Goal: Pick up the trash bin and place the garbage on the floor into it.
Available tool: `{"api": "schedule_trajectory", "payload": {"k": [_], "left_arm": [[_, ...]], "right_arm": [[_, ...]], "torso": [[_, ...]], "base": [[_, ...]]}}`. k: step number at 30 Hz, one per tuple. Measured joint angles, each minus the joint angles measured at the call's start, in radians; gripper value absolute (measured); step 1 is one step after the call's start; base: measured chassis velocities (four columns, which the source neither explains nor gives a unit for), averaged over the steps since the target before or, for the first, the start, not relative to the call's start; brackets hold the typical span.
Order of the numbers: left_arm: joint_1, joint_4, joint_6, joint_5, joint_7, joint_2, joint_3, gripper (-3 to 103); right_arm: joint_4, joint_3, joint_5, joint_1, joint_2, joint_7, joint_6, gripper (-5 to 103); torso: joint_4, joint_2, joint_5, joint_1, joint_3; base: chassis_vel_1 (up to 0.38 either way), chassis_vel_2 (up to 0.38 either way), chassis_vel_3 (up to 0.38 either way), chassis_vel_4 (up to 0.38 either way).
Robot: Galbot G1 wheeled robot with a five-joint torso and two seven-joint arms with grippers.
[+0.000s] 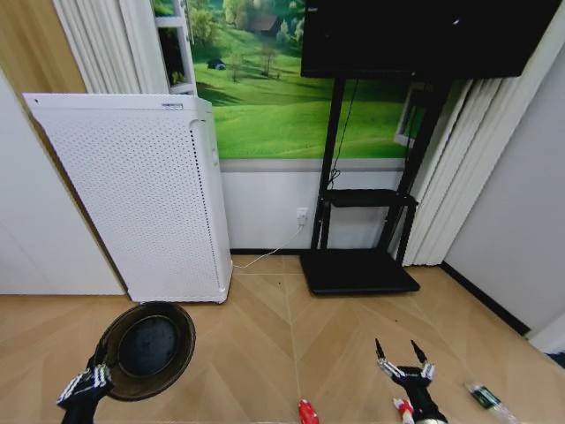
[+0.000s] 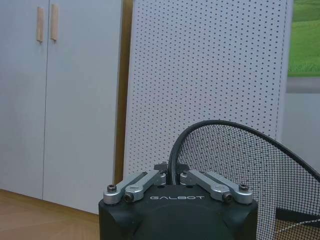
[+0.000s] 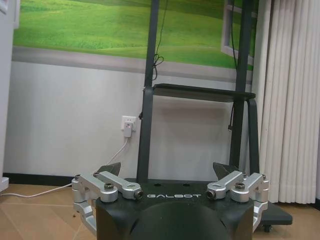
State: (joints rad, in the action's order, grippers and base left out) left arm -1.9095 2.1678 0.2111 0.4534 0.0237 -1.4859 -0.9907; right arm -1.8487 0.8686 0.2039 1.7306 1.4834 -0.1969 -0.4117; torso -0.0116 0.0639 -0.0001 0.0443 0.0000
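left pincer (image 2: 171, 176) clamping trash bin (image 1: 146, 347) rim, right pincer (image 1: 402, 355) spread, red can (image 1: 306, 412)

Pretty even, soft indoor light all round, no harsh glare. The head view bows at the edges: the curtains (image 1: 481, 168) and white perforated appliance (image 1: 141, 199) lean outward. Only faint shadows on the parquet floor (image 1: 265, 344). The wire-mesh trash bin (image 2: 245, 170), just beyond the left tool (image 2: 171, 176), looks slightly soft up close, while the background stays crisp.
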Motion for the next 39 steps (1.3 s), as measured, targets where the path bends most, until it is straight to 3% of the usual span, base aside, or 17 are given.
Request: {"api": "schedule_trajectory", "payload": {"k": [15,20,22,23,28,33,36,39], "left_arm": [[0.0,0.013,0.003,-0.006,0.005,-0.011,0.01,7],[-0.003,0.021,0.003,-0.012,0.017,-0.013,0.017,7],[-0.003,0.036,0.005,0.002,0.04,-0.014,0.026,7],[-0.003,0.036,0.005,0.002,0.04,-0.014,0.026,7],[0.004,0.058,0.005,0.052,0.068,-0.015,0.045,7],[0.008,0.051,0.004,0.052,0.07,-0.017,0.047,7],[0.013,0.046,0.004,0.054,0.069,-0.017,0.047,7],[0.019,0.04,0.003,0.06,0.064,-0.016,0.046,7]], "right_arm": [[0.021,-0.009,-0.002,-0.022,-0.009,0.01,0.005,100],[0.034,-0.006,-0.049,-0.031,-0.018,0.007,0.07,100],[0.071,-0.01,-0.054,-0.038,-0.03,0.024,0.149,100],[0.071,-0.01,-0.054,-0.038,-0.03,0.024,0.149,100],[0.176,-0.008,-0.066,-0.072,-0.053,0.109,0.221,100],[0.275,0.002,-0.1,-0.09,-0.058,0.12,0.214,100],[0.332,0.012,-0.125,-0.082,-0.058,0.094,0.197,100],[0.359,0.014,-0.133,-0.046,-0.058,0.05,0.187,100]], "torso": [[0.0001,0.0,-0.0001,0.0,0.0],[0.0,0.0,-0.0003,0.0,0.0],[0.0003,0.0,-0.0001,0.0,0.0],[0.0003,0.0,-0.0001,0.0,0.0],[0.0,0.0,0.0005,0.0,0.0],[0.0,0.0,0.0006,0.0,0.0],[0.0006,0.0,0.0002,0.0,0.0],[-0.0002,0.0,0.0,0.0,0.0]], "base": [[0.311,0.301,-0.289,-0.304],[0.274,0.199,-0.236,-0.245],[0.105,0.059,-0.115,-0.082],[0.07,0.011,-0.056,-0.035],[-0.029,-0.013,0.059,0.014],[-0.06,-0.034,0.038,0.02],[0.0,0.0,0.0,0.0],[0.0,0.0,0.0,0.0]]}}
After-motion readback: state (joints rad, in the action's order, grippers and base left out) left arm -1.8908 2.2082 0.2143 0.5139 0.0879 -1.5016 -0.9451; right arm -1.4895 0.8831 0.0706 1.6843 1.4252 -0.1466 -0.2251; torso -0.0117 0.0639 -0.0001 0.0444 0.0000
